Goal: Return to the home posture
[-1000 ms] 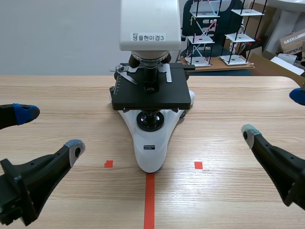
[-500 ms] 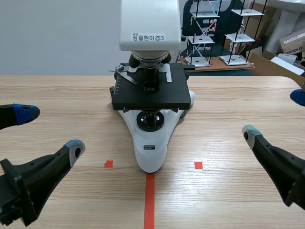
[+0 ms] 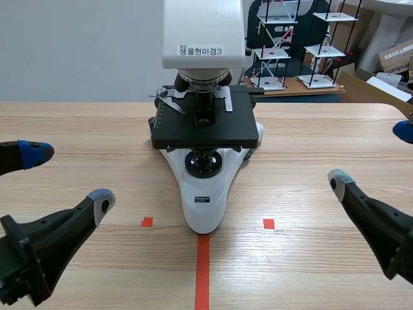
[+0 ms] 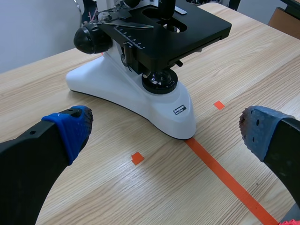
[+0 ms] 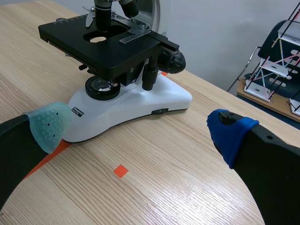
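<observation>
Two tools hang open and empty over the bench [image 3: 310, 123]. The left tool [image 3: 68, 176] is at nine o'clock of the microscope [image 3: 204, 194] and the right tool [image 3: 371, 155] at three o'clock, both well apart from it. To finish well, I judge each arm should draw back low and level, clear of the stage [image 3: 204, 132]. Each tool has thick black fingers [image 3: 58, 226], with one pad blue and one grey-green.

A white microscope [image 3: 203, 129] with a black stage stands at the middle of the wooden table [image 3: 310, 129]. Behind the table, far right, are wire-frame shelf models [image 3: 277, 45] and a cardboard box [image 3: 395, 57].
</observation>
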